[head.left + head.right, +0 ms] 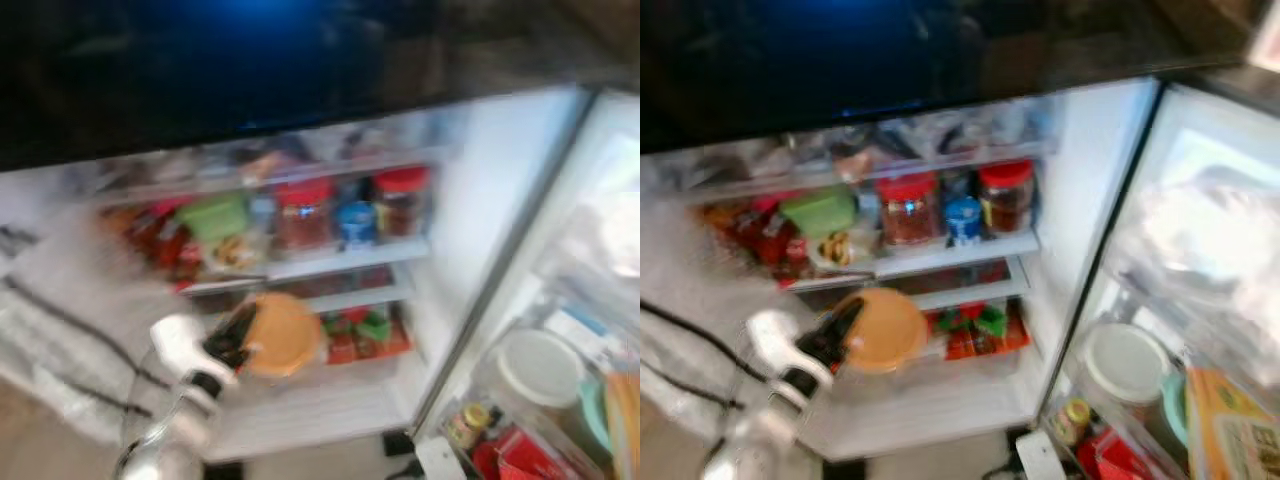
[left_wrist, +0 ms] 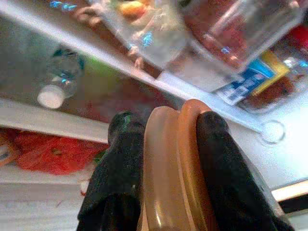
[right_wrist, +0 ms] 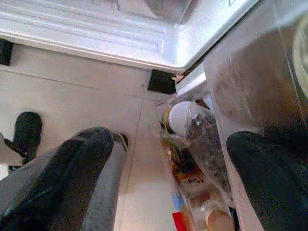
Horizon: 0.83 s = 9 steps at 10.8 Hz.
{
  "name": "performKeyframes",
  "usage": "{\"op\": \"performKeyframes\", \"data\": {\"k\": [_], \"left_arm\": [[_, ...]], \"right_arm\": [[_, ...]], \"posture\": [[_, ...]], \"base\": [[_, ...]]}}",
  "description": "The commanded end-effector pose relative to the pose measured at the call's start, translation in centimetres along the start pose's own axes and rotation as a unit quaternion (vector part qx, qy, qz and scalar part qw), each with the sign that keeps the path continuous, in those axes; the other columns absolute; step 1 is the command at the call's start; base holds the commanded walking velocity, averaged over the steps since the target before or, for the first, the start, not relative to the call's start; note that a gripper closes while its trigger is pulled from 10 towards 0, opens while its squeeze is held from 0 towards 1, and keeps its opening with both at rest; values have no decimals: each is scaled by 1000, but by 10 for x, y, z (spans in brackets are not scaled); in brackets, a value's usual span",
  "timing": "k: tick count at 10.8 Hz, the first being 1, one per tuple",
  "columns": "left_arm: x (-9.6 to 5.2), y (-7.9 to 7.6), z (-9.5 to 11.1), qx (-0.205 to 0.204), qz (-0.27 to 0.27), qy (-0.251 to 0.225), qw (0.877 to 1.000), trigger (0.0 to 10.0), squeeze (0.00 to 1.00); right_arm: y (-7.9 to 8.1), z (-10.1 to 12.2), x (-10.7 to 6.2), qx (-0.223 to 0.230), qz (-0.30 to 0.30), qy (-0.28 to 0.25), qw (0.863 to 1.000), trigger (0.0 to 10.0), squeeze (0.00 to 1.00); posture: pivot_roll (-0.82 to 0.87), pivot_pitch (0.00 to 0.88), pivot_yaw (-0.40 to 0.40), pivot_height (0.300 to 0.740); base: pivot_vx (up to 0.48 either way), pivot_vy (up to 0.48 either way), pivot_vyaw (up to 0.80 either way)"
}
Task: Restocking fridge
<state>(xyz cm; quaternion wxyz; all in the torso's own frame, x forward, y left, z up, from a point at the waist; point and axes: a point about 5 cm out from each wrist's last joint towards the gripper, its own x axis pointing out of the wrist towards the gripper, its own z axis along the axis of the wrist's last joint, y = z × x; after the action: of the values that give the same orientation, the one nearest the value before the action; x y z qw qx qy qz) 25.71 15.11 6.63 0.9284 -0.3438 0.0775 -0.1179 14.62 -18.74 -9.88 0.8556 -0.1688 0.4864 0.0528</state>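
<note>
The fridge (image 1: 480,230) stands open before me, its shelves packed with food. My left gripper (image 1: 240,338) is raised in front of the lower shelves and shut on an orange-lidded container (image 1: 280,335). In the left wrist view the two black fingers (image 2: 219,163) pinch the orange lid (image 2: 171,168) edge-on. Two red-lidded jars (image 1: 302,212) and a small blue tub (image 1: 355,222) stand on the middle shelf, with a green box (image 1: 215,215) to their left. My right gripper (image 3: 163,178) is open, hanging low beside the door bins with nothing between its fingers.
The open fridge door (image 1: 590,330) on the right holds a white-lidded tub (image 1: 540,365), small jars and red packets (image 1: 500,450). Red produce packs (image 1: 365,335) sit on the lower shelf. A black cable (image 1: 70,325) crosses the pale surface at the left. Tan floor (image 3: 72,101) lies below.
</note>
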Motion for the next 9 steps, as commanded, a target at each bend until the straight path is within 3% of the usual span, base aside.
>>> {"op": "performKeyframes", "data": {"k": [1,6,9], "left_arm": [[-8,9,2,-9,19,-9,1000,10000,0],[-8,17,-6,-75,25,-12,997,10000,0],[-5,15,-7,-80,17,-9,997,10000,0]], "right_arm": [[-10,-12,-2,-14,-20,21,999,10000,0],[-12,-9,-2,-11,-18,17,1000,10000,0],[-14,-11,-2,-10,-20,22,1000,10000,0]], "posture": [[-100,20,40,740],[-101,28,36,740],[-103,29,34,740]], "base": [[0,0,0],[0,0,0],[0,0,0]]}}
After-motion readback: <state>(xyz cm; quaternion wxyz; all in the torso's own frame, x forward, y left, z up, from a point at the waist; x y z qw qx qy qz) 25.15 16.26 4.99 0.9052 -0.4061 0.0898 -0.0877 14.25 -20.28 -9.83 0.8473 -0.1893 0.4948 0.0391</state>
